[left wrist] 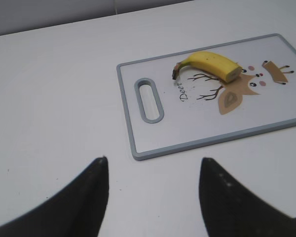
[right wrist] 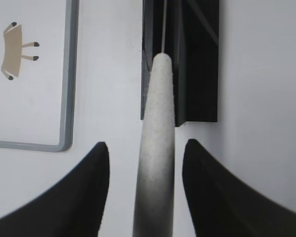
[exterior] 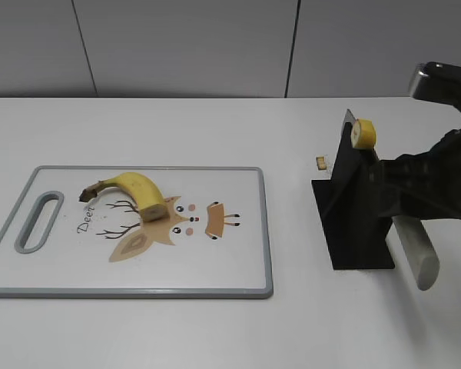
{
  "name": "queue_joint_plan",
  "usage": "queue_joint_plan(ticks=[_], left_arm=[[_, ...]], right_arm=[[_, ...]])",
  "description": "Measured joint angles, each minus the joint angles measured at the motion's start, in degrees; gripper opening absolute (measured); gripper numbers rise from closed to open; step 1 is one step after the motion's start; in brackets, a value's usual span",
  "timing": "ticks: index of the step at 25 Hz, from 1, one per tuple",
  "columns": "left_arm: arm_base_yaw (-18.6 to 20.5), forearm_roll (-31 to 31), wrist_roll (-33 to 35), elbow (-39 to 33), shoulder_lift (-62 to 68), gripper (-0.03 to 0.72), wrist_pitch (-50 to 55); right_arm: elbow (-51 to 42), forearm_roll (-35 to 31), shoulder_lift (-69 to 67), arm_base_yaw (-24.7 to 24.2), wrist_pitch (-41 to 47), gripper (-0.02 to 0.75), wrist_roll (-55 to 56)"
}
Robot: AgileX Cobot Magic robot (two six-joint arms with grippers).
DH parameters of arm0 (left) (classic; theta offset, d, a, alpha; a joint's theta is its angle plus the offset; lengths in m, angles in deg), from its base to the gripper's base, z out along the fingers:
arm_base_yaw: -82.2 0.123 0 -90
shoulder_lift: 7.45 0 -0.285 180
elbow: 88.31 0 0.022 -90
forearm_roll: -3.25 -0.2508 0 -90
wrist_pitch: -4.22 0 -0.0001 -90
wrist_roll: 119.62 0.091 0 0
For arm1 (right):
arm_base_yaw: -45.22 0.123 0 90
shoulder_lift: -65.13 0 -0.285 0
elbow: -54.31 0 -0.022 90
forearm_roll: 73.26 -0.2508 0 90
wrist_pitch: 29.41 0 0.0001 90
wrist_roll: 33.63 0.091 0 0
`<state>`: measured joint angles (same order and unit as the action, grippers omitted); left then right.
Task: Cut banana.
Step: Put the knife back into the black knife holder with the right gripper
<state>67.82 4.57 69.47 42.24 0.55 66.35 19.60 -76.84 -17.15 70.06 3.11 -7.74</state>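
The banana is a short curved yellow piece with a dark stem. It lies on the white cutting board over the deer print and also shows in the left wrist view. A knife with a grey handle sits in a black holder. My right gripper is open, its fingers on either side of the knife handle with gaps on both sides. My left gripper is open and empty over bare table, just off the board's handle end.
A small round yellow handle end sticks out at the top of the holder. A tiny tan crumb lies on the table left of the holder. The board's corner is left of the right gripper.
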Motion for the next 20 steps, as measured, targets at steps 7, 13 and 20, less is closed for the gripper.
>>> queue_joint_plan(ticks=[7, 13, 20], left_arm=[[0.0, -0.07, 0.0, 0.0, 0.0, 0.552, 0.0], [0.0, -0.07, 0.0, 0.0, 0.0, 0.552, 0.0], [0.0, -0.07, 0.0, 0.0, 0.0, 0.552, 0.0]], right_arm=[[0.0, -0.41, 0.0, 0.0, -0.06, 0.426, -3.05], [3.46, 0.26, 0.61, 0.0, 3.28, 0.624, -9.54], [12.12, 0.97, 7.06, 0.0, 9.89, 0.644, -21.9]])
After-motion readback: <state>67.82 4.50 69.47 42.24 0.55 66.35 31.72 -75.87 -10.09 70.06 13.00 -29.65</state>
